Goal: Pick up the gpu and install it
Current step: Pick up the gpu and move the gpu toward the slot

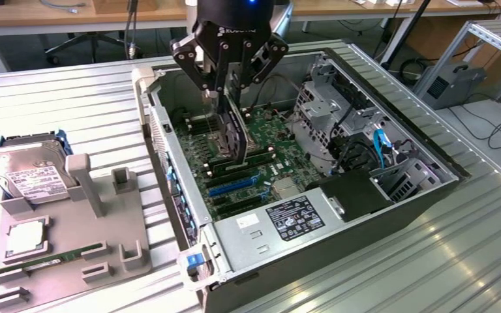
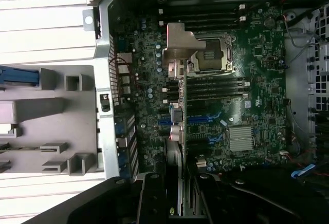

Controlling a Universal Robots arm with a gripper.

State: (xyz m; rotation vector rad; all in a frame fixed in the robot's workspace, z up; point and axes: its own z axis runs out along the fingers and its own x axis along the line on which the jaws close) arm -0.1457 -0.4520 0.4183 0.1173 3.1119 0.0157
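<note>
Exterior view, closest to me: a gray holder [image 1: 102, 228] sits on the ribbed metal surface [image 1: 459, 261], on the exterior view's left. A thin green stick [image 1: 50, 259] lies in it, and a silver hard drive [image 1: 29, 173] with blue tabs rests at its far end. Just beside the holder is a big computer box [image 1: 407, 202] with its side off, so I can see the green board [image 1: 268, 163] inside. Over the box hangs the black pincer [image 1: 229, 88]. Its fingers are partly closed and squeeze the gpu [image 1: 233, 134] by its two flat sides. The gpu hangs in the pincer, with its low edge well above the green board. Far behind are wooden desks [image 1: 76, 13]. In the wrist view the gpu [image 2: 179, 59] looks like a thin strip with a silver end piece, held in the pincer [image 2: 179, 193] above the green board [image 2: 247, 80]
</note>
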